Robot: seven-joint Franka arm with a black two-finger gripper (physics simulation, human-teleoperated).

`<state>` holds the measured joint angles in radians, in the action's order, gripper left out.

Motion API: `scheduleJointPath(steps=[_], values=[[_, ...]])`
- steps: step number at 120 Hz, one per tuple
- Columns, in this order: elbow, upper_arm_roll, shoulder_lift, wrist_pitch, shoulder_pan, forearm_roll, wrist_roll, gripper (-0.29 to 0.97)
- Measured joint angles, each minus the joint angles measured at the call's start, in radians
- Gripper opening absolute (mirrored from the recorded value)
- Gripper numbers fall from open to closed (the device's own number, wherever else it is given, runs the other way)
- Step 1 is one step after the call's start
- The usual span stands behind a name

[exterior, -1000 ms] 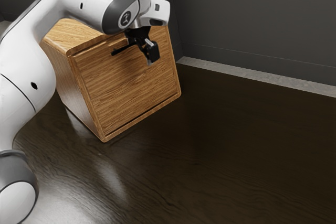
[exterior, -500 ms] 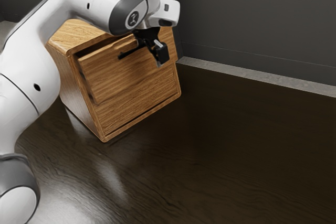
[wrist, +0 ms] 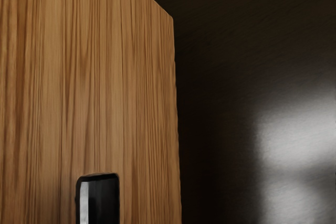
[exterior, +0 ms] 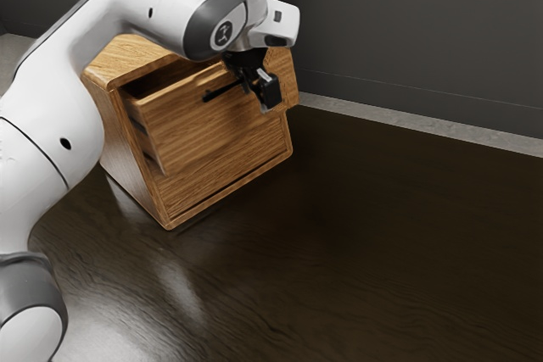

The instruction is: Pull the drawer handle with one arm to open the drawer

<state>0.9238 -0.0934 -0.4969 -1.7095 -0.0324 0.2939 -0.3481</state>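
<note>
Since the earlier frames, the drawer (exterior: pixel 212 137) has slid further out of the wooden cabinet (exterior: pixel 114 52), and the gripper (exterior: pixel 259 84) has travelled with it toward the exterior view's right.

Current state:
- The drawer sits in the upper left of the frame, partly open, with a dark gap showing behind its front panel.
- The fingers are clamped on the black drawer handle (exterior: pixel 225 91), gripping near its right-hand end rather than its middle.
- In the wrist view, the drawer front (wrist: pixel 89 77) sits close under the hand.

Hazards:
- The off-centre grip may let the bar slip out of the fingers if the pull turns sideways.
- A pull off the slide axis could bind the drawer or drag the cabinet across the dark table (exterior: pixel 356 243).
</note>
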Motion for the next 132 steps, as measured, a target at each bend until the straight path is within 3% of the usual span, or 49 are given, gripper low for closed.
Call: scheduleJointPath(steps=[3, 5, 15, 26, 40, 45, 51, 57, 74, 86, 94, 115, 132], values=[[0.001, -0.001, 0.001, 0.000, -0.003, 0.003, 0.001, 0.25], [0.001, 0.000, 0.002, 0.000, -0.004, 0.007, 0.001, 0.20], [0.000, 0.004, 0.003, 0.001, -0.002, 0.016, 0.004, 0.22], [-0.001, -0.002, 0.005, 0.002, -0.003, 0.015, 0.004, 0.05], [0.004, -0.017, 0.010, 0.006, -0.023, 0.000, 0.004, 0.28], [0.004, -0.016, 0.008, 0.007, -0.032, -0.008, 0.003, 0.31], [0.004, -0.019, 0.009, 0.007, -0.041, -0.005, 0.004, 0.04], [0.003, -0.023, 0.013, 0.004, -0.056, 0.000, 0.005, -0.04], [-0.013, -0.014, 0.001, 0.004, -0.131, -0.006, 0.003, 0.33], [-0.008, -0.023, 0.014, 0.019, -0.156, -0.005, 0.003, 0.49], [0.055, -0.092, 0.091, 0.078, -0.225, -0.003, 0.020, 0.55], [0.508, -0.136, 0.517, 0.180, -0.314, -0.056, 0.142, 0.63], [0.583, -0.143, 0.582, 0.217, -0.357, -0.086, 0.248, 0.66]])
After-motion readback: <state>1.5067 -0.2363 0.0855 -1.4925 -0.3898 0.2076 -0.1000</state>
